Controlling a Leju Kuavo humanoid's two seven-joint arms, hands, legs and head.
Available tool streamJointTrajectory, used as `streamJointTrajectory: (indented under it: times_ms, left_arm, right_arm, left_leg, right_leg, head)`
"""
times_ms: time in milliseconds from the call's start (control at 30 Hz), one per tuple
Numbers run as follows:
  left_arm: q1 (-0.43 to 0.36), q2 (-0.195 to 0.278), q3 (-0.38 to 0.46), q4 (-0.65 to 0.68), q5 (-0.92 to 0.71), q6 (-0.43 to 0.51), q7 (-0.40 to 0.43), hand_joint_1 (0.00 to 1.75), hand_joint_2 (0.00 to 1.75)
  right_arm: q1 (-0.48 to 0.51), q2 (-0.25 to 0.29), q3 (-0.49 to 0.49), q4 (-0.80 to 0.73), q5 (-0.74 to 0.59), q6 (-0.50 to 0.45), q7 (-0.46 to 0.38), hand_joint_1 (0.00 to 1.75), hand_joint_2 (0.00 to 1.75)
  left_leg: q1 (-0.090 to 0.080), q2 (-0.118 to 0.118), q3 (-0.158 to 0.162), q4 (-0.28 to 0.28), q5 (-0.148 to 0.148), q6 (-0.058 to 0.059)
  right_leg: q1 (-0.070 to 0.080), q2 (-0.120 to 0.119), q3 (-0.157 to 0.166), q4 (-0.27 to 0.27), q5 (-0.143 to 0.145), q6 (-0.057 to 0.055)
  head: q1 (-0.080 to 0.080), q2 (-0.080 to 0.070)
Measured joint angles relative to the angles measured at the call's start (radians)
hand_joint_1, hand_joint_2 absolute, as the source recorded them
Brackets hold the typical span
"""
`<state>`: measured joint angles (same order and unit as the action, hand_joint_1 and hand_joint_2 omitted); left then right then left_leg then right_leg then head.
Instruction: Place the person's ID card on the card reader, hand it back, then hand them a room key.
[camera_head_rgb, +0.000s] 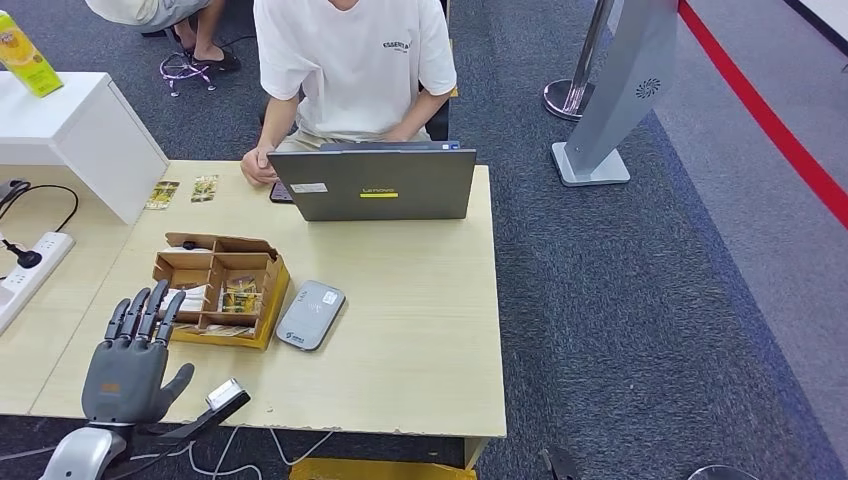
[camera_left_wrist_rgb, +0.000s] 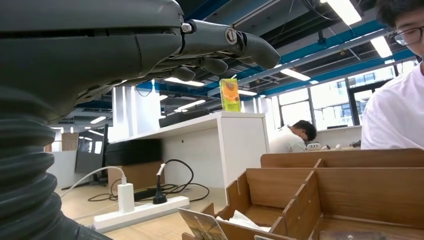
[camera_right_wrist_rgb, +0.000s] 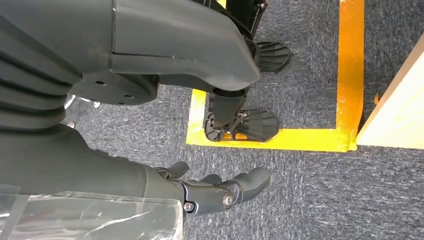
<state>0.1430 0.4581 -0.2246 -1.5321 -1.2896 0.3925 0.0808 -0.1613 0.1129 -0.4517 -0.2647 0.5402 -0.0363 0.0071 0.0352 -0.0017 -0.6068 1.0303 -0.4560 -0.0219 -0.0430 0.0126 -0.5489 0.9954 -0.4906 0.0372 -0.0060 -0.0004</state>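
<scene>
The grey card reader (camera_head_rgb: 310, 314) lies flat on the table (camera_head_rgb: 420, 330), just right of a wooden divided box (camera_head_rgb: 218, 290) that holds small printed cards (camera_head_rgb: 238, 294). My left hand (camera_head_rgb: 130, 360) hovers over the table's near left corner, fingers stretched out toward the box and holding nothing. From the left wrist view its fingers (camera_left_wrist_rgb: 225, 42) reach above the box (camera_left_wrist_rgb: 340, 185), where a card (camera_left_wrist_rgb: 202, 225) leans in a compartment. My right hand (camera_right_wrist_rgb: 220, 187) hangs over the carpet, empty, fingers loosely apart. A person in a white shirt (camera_head_rgb: 355, 60) sits behind a laptop (camera_head_rgb: 375, 182).
Two small cards (camera_head_rgb: 163, 194) lie at the table's far left, near the person's hand (camera_head_rgb: 258, 165) and a dark phone (camera_head_rgb: 281, 192). A white power strip (camera_head_rgb: 30, 270) with cables sits on the side desk. A white cabinet (camera_head_rgb: 80, 125) carries a yellow-green carton (camera_head_rgb: 28, 55).
</scene>
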Motion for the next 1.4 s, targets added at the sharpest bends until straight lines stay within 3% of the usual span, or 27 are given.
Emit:
streamJointTrajectory:
  times_ms: [200, 500, 633, 833, 1033, 1300, 1400]
  left_arm:
    - [-0.028, -0.011, 0.025, 0.069, -0.022, 0.012, 0.0, 0.0, 1.75]
    - [-0.152, -0.042, 0.069, 0.304, -0.051, 0.085, -0.036, 0.0, 1.75]
    - [-0.169, -0.051, 0.073, 0.349, -0.052, 0.087, -0.048, 0.0, 1.75]
    - [-0.188, -0.077, 0.074, 0.382, -0.072, 0.121, -0.067, 0.0, 1.75]
    - [-0.222, -0.131, 0.061, 0.399, -0.112, 0.197, -0.094, 0.0, 1.75]
    - [-0.26, -0.184, 0.018, 0.411, -0.128, 0.208, -0.096, 0.0, 1.75]
    - [-0.271, -0.196, 0.003, 0.417, -0.128, 0.206, -0.093, 0.0, 1.75]
  right_arm:
    - [-0.006, -0.001, 0.0, 0.0, 0.013, 0.004, 0.009, 0.0, 1.75]
    - [-0.03, -0.001, 0.006, -0.001, 0.03, 0.017, 0.029, 0.0, 1.75]
    - [-0.033, 0.0, 0.011, -0.001, 0.029, 0.016, 0.031, 0.0, 0.0]
    - [-0.037, 0.0, 0.021, -0.001, 0.028, 0.017, 0.033, 0.0, 0.0]
    - [-0.044, 0.001, 0.029, -0.001, 0.03, 0.018, 0.035, 0.0, 0.0]
    - [-0.052, 0.007, 0.037, -0.001, 0.033, 0.017, 0.044, 0.0, 0.0]
    - [-0.055, 0.009, 0.041, -0.001, 0.033, 0.015, 0.049, 0.0, 1.31]
  left_leg:
    - [0.0, 0.0, 0.0, 0.0, 0.0, 0.0]
    - [0.001, 0.0, 0.0, 0.0, 0.003, 0.0]
    - [0.001, -0.001, 0.0, 0.0, 0.003, 0.0]
    - [0.001, -0.001, 0.0, 0.0, 0.003, 0.0]
    - [0.001, -0.001, 0.0, 0.001, 0.003, 0.0]
    - [0.001, -0.001, 0.0, 0.001, 0.003, 0.0]
    - [0.001, -0.001, 0.0, 0.001, 0.003, 0.0]
  right_leg:
    - [0.0, 0.0, 0.0, 0.0, 0.0, 0.0]
    - [0.001, 0.0, 0.0, 0.0, 0.002, -0.002]
    - [0.001, 0.0, -0.001, 0.0, 0.002, -0.002]
    - [0.001, 0.0, -0.001, 0.0, 0.002, -0.002]
    - [0.001, 0.0, -0.001, 0.0, 0.002, -0.001]
    - [0.001, 0.0, -0.001, 0.0, 0.003, -0.001]
    - [0.001, 0.0, -0.001, 0.0, 0.003, -0.001]
  head:
    - [0.0, 0.0]
    - [0.0, 0.0]
    - [0.0, 0.0]
    - [0.0, 0.0]
    - [0.0, 0.0]
    - [0.0, 0.0]
    - [0.0, 0.0]
